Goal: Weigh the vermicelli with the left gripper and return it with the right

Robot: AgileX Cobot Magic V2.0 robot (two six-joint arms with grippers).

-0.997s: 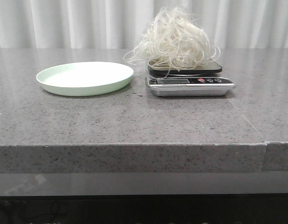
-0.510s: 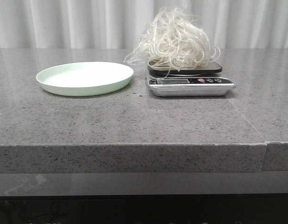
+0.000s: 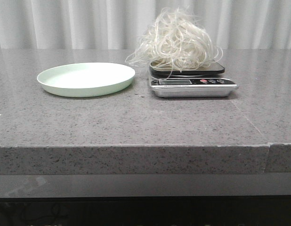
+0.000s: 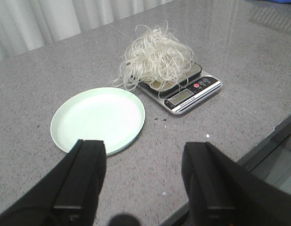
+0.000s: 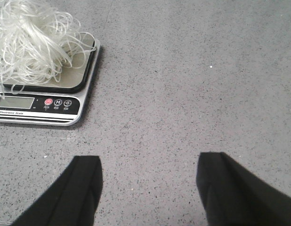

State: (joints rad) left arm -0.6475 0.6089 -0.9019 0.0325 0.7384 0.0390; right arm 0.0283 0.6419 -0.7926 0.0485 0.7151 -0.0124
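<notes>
The vermicelli (image 3: 177,38) is a fluffy white tangle resting on the black platform of a silver kitchen scale (image 3: 192,86). It also shows in the left wrist view as vermicelli (image 4: 155,59) on the scale (image 4: 185,92), and in the right wrist view as vermicelli (image 5: 30,40) on the scale (image 5: 46,107). A pale green plate (image 3: 86,78) lies empty to the left of the scale. My left gripper (image 4: 145,155) is open over the table near the plate (image 4: 98,120), holding nothing. My right gripper (image 5: 148,172) is open over bare table to the right of the scale. Neither arm shows in the front view.
The grey speckled stone table (image 3: 136,122) has a front edge close to the camera and a seam (image 3: 251,125) at its right. White curtains (image 3: 65,23) hang behind it. A few small crumbs (image 4: 160,119) lie between plate and scale.
</notes>
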